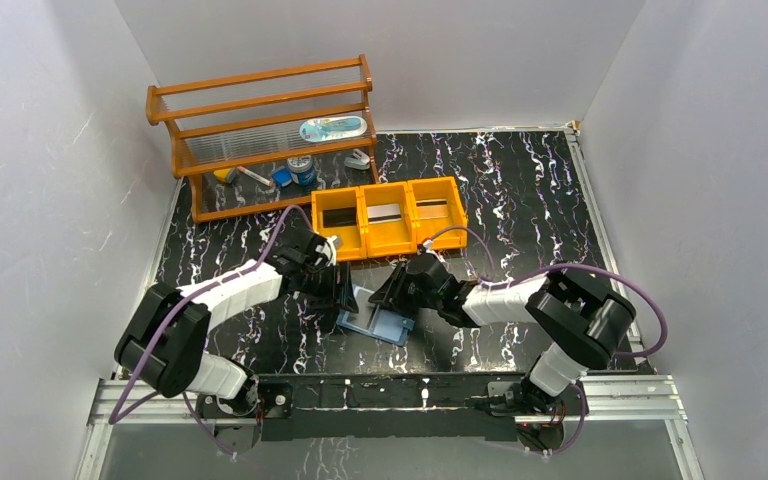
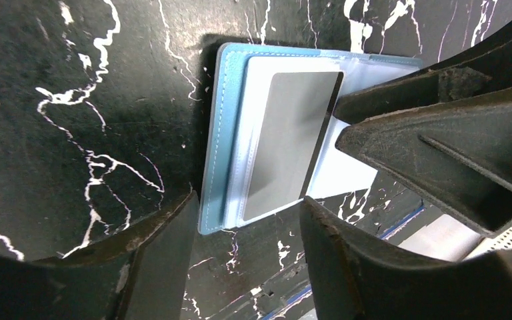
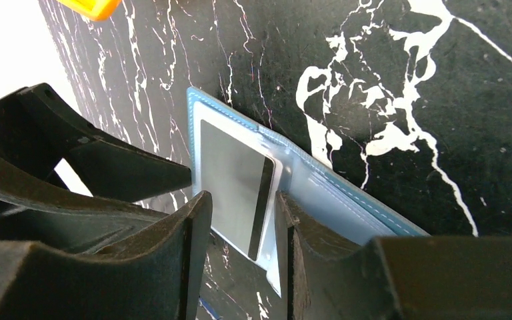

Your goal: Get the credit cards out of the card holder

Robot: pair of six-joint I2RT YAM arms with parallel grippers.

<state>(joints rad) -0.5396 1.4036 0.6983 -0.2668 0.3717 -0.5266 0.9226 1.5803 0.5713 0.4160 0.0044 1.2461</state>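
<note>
The light blue card holder [image 1: 375, 322] lies open on the black marbled table between my two arms. A silver-grey credit card [image 2: 292, 143] with a dark stripe sits in its clear inner pocket. My left gripper [image 2: 247, 202] is open, its tips straddling the near end of the card holder [image 2: 215, 133] with nothing clamped. My right gripper [image 3: 242, 199] is open too, one tip on each side of the credit card [image 3: 230, 180], low over the card holder [image 3: 347, 200]. From above, the left gripper [image 1: 343, 290] and right gripper [image 1: 392, 290] face each other over the holder.
An orange three-compartment tray [image 1: 390, 250] stands just behind the holder, with a flat item in each compartment. A wooden rack [image 1: 260, 140] with small items stands at the back left. White walls close in both sides.
</note>
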